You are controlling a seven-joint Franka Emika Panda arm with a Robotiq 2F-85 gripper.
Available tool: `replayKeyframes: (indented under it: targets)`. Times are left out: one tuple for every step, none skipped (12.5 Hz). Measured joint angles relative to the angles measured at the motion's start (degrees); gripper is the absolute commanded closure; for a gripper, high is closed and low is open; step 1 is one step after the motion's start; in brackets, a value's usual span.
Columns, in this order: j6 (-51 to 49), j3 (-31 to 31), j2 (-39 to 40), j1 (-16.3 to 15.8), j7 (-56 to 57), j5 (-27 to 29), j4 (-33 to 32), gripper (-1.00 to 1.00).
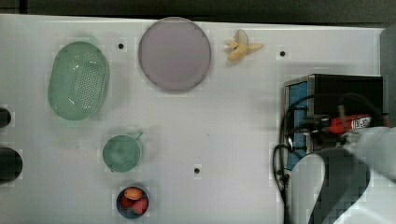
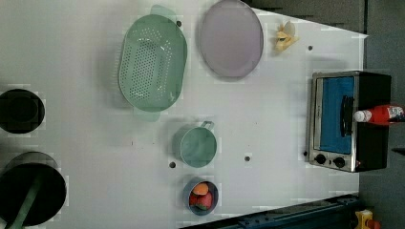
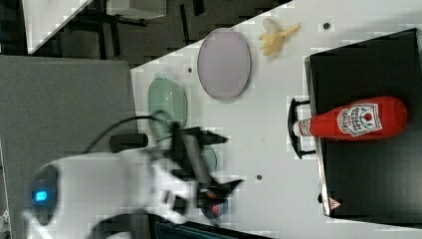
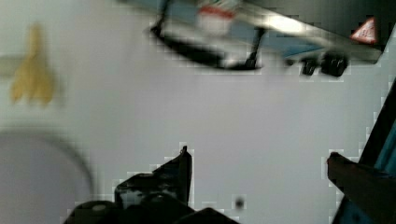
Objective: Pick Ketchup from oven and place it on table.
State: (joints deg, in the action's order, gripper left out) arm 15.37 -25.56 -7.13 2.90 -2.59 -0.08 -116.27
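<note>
The ketchup [image 3: 353, 119], a red squeeze bottle with a white cap, lies on its side on top of the black oven [image 3: 368, 174]. Its cap sticks out over the oven's front edge above the door handle. The left view shows the ketchup [image 2: 382, 114] on the oven [image 2: 334, 119], whose bluish door is closed. My gripper [image 3: 224, 162] hangs open over the white table [image 3: 278, 149], to the right view's left of the oven and apart from the bottle. In the wrist view the gripper [image 4: 261, 172] holds nothing, and the oven front [image 4: 289, 32] and ketchup cap [image 4: 215, 18] lie ahead.
On the table stand a green colander [image 1: 78, 79], a pale purple plate [image 1: 174, 53], a peeled banana [image 1: 243, 45], a green cup [image 1: 122, 152] and a small bowl of fruit [image 1: 133, 201]. Dark round objects [image 1: 9, 163] sit at the top view's left edge.
</note>
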Motion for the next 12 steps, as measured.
replayKeyframes:
  targets:
    - [3.2,-1.3,1.6,0.5,0.1,-0.4,0.0,-1.0]
    - [5.5,-2.8,3.2,0.6,0.2,1.2,0.8,-1.0]
    - [7.1,-4.0,5.2,0.8,0.2,1.2,2.6,-1.0]
    - [7.8,-4.9,7.5,1.0,0.2,0.5,4.6,-1.0]
    - [7.8,-5.1,9.5,1.6,0.3,0.0,6.5,-1.0]
    - [8.0,-6.1,11.2,1.5,0.3,0.3,7.8,-1.0]
    - [9.2,-7.3,12.4,1.1,0.3,1.5,8.1,-1.0]
    - [11.4,-7.5,14.2,1.8,0.3,1.1,8.6,-1.0]
    - [11.6,-8.5,16.6,2.0,0.3,0.4,9.7,-1.0]
    - [12.3,-9.7,19.0,2.0,0.3,1.4,10.6,-1.0]
    - [13.8,-9.9,21.6,2.9,0.3,2.0,12.4,-1.0]
    - [13.8,-10.5,23.8,3.2,0.3,2.2,13.8,-1.0]
